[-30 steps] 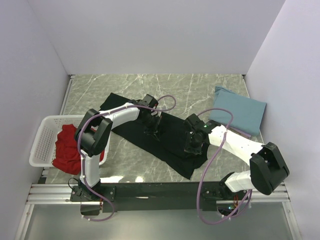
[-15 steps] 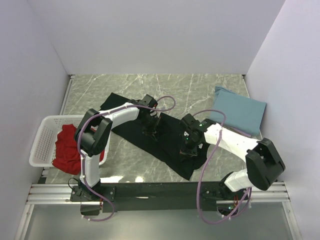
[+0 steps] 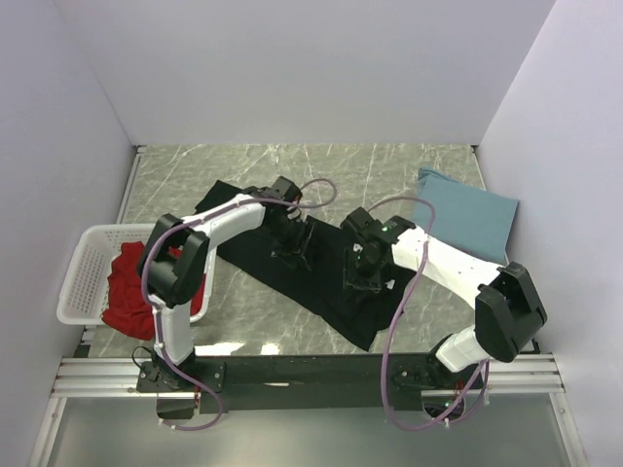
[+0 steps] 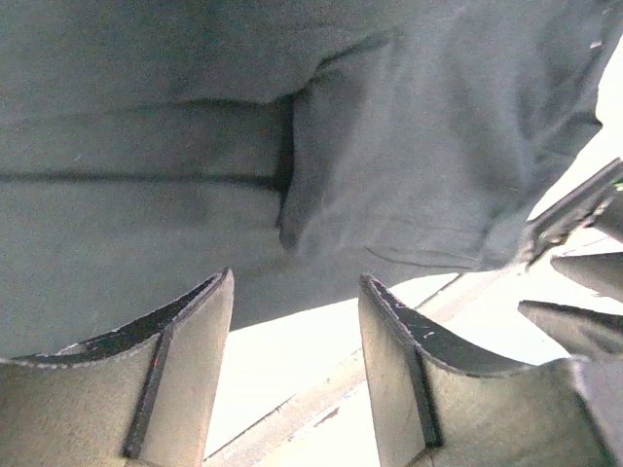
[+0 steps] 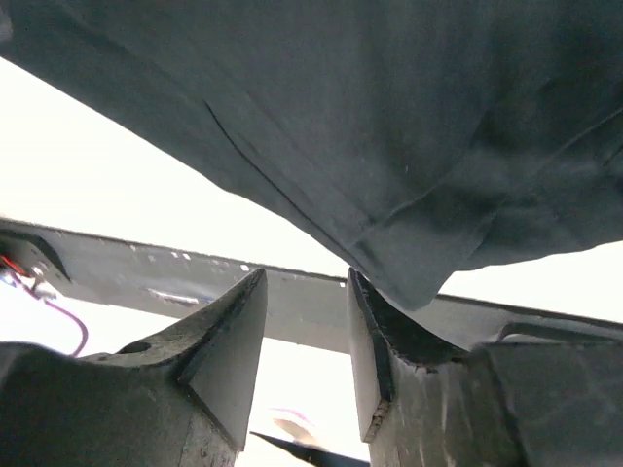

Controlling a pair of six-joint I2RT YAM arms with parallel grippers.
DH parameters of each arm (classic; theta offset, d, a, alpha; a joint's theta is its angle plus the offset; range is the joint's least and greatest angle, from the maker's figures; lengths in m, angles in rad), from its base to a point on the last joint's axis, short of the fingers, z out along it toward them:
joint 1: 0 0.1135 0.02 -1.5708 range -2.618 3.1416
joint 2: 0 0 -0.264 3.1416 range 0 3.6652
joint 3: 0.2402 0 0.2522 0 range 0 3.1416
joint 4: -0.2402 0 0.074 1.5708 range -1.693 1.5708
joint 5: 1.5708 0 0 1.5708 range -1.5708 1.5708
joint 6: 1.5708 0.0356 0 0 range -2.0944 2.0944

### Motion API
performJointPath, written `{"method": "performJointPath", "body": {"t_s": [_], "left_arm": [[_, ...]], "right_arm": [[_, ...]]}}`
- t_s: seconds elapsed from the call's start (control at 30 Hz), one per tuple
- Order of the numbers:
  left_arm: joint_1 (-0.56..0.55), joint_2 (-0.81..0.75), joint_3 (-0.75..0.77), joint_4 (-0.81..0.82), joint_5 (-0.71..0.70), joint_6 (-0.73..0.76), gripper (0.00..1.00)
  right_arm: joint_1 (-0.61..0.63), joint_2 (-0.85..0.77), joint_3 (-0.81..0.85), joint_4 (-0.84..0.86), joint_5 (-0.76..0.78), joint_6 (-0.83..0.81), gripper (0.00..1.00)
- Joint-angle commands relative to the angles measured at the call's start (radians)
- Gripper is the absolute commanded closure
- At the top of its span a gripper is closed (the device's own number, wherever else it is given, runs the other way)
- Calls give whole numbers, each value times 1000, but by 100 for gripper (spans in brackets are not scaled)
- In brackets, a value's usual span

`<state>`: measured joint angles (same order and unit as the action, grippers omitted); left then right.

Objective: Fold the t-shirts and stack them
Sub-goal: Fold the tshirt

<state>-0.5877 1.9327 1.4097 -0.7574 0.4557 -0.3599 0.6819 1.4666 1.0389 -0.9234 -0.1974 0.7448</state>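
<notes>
Left hand point(image 3: 290, 245) is poised over the middle of the black t-shirt point(image 3: 326, 261). Its two fingers point(image 4: 97, 399) are standing moderately apart and gripping nothing, and in its wrist view the cloth's edge is lying just past the fingertips. Right hand point(image 3: 362, 279) is sitting further along the same shirt, nearer the arm bases. Its fingers point(image 5: 224, 341) are only narrowly parted, with nothing between them. A corner of black cloth is lying on the bench below, clear of the fingers.

The black shirt is lying as a long diagonal strip across the marble bench point(image 3: 389, 165), running from far left to near right. A dusty-blue t-shirt point(image 3: 467, 219) is lying folded at the far right, well apart from both hands. A red t-shirt point(image 3: 127, 292) is bunched in a white basket point(image 3: 83, 253) at the left.

The black cloth is looking light, limp and quick to sag. I am judging it wants pinching at a hem or corner, both hands together, to keep any fold even.
</notes>
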Motion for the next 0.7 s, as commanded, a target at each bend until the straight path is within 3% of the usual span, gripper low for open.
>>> {"method": "performJointPath", "body": {"t_s": [0.0, 0.3, 0.67], "left_arm": [[47, -106, 44, -25, 14, -40, 40], [290, -38, 139, 17, -26, -114, 38], [456, 248, 344, 13, -219, -137, 37]], "right_arm": [[-34, 15, 90, -51, 110, -44, 53], [-297, 107, 174, 80, 79, -217, 54], [-398, 340, 225, 202, 75, -283, 56]]}}
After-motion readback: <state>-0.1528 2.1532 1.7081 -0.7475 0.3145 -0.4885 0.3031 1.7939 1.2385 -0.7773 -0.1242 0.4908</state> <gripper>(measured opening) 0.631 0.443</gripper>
